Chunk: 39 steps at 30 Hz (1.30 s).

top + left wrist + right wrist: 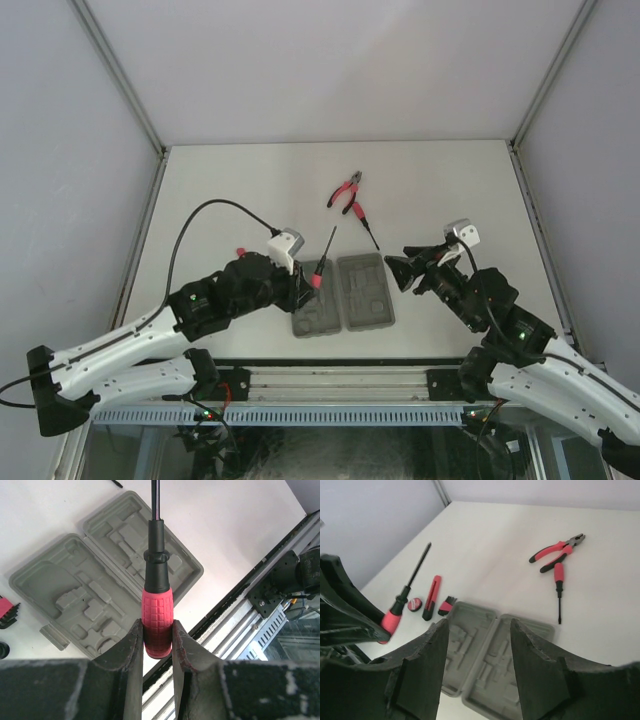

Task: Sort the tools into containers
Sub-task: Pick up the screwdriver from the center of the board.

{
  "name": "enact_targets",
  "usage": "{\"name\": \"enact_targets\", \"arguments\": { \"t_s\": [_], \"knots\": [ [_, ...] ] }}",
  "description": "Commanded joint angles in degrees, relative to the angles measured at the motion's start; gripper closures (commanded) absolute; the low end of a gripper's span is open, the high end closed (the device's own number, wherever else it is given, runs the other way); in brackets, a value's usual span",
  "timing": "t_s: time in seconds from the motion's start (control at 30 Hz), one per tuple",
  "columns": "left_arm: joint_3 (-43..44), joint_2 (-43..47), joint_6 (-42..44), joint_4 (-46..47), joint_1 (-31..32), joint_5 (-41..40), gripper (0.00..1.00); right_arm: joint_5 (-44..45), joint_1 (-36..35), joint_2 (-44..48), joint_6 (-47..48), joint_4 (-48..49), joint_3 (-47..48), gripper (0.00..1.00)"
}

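The grey tool case point(345, 292) lies open near the table's front edge, both halves showing moulded slots point(485, 655). My left gripper point(157, 630) is shut on the red handle of the long screwdriver point(157, 610), which is held over the left half of the case point(322, 262). My right gripper point(479, 630) hangs open and empty to the right of the case point(400, 270). Red-handled pliers point(557, 551) and a short driver point(559, 587) lie behind the case. A round red disc point(413, 604), a red-black tool point(432, 597) and a comb-like piece point(447, 606) lie left of it.
The metal rail point(330, 380) at the table's front edge runs close to the case. White walls enclose the table on three sides. Bare table surface point(250, 185) stretches behind and to the left of the tools.
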<state>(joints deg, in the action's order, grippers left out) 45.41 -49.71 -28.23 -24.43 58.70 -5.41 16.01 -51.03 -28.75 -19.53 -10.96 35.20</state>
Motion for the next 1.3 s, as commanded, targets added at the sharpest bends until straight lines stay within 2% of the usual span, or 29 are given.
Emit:
{"name": "enact_targets", "arguments": {
  "t_s": [0.0, 0.13, 0.4, 0.77, 0.87, 0.97, 1.13, 1.27],
  "knots": [
    [4.4, 0.5, 3.1, -1.4, -0.2, -2.1, 1.00, -2.2, 0.1, -0.9, 9.0, 0.0, 3.0, 0.47],
    [4.6, 1.2, 3.9, -2.4, -0.2, -3.1, 1.00, -6.0, 0.0, -2.2, 13.7, 0.3, 3.8, 0.45],
    [4.3, 2.2, 5.8, -3.6, -0.2, -3.6, 1.00, -17.5, -1.5, -3.8, 28.8, 2.3, 4.9, 0.45],
    [4.0, 2.2, 7.3, -3.6, -0.2, -3.1, 1.00, -20.0, -7.1, -15.1, 42.6, 0.8, 13.5, 0.45],
    [3.9, 2.3, 7.3, -3.4, -0.2, -2.3, 1.00, -20.5, -9.4, -16.5, 49.3, 1.0, 14.1, 0.43],
    [4.1, 2.1, 7.3, -3.6, -0.2, -2.3, 1.00, -22.8, -11.7, -17.2, 57.0, 0.4, 14.5, 0.37],
    [4.2, 2.1, 8.0, -3.4, -0.2, 0.4, 1.00, -28.6, -13.4, -18.4, 71.5, -4.5, 16.4, 0.31],
    [4.5, 1.3, 9.0, -3.1, -0.2, 3.8, 1.00, -28.7, -13.5, -21.6, 78.2, -10.1, 19.6, 0.30]
  ]
}}
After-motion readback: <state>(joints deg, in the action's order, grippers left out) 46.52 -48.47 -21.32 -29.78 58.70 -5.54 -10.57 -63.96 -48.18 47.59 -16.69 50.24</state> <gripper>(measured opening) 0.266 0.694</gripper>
